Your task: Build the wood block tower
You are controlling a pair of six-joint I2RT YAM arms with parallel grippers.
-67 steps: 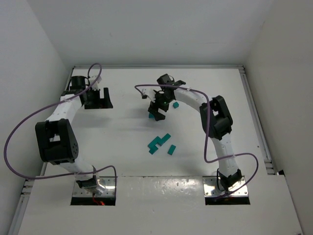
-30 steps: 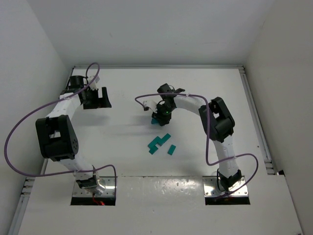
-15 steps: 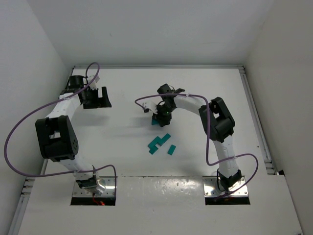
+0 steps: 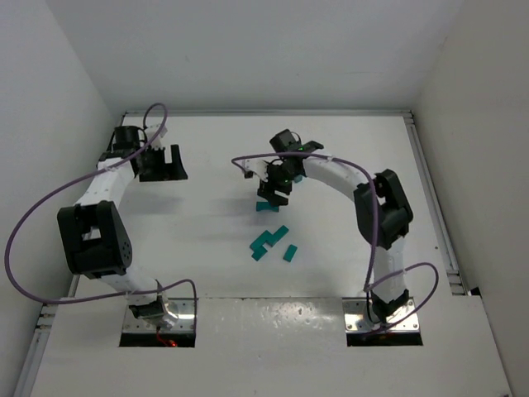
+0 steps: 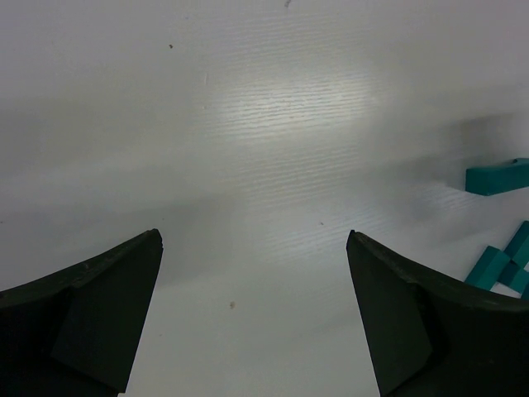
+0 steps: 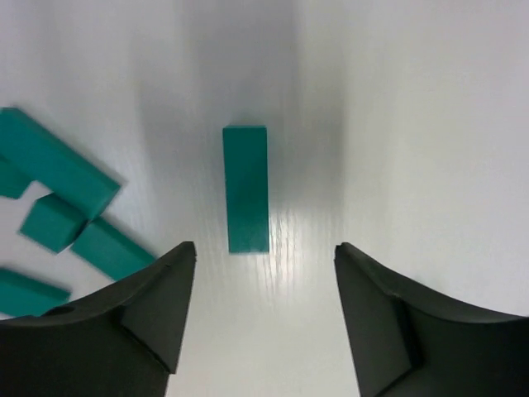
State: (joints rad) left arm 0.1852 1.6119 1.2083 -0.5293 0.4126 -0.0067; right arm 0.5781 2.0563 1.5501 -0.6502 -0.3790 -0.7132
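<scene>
No upright tower shows in any view. A lone teal-green bar [image 6: 246, 188] lies flat on the table, just ahead of my right gripper [image 6: 264, 248], which is open and empty above it. From above, that bar [image 4: 266, 207] shows just below the right gripper [image 4: 272, 195]. Several more teal wood blocks [image 4: 270, 240] lie in a loose cluster nearer the arm bases, with one block [image 4: 289, 253] apart at the right. This cluster also shows at the left of the right wrist view [image 6: 59, 194]. My left gripper [image 4: 169, 163] is open and empty at the far left.
The left wrist view shows bare white table between the open left gripper [image 5: 252, 236] fingers, with the bar [image 5: 496, 176] and cluster [image 5: 504, 266] at its right edge. White walls enclose the table [image 4: 207, 273] at the back and sides.
My right gripper has lifted and drawn back a little from the lone bar, which now lies uncovered on the table. The right arm's elbow swung right. The left arm has barely moved.
</scene>
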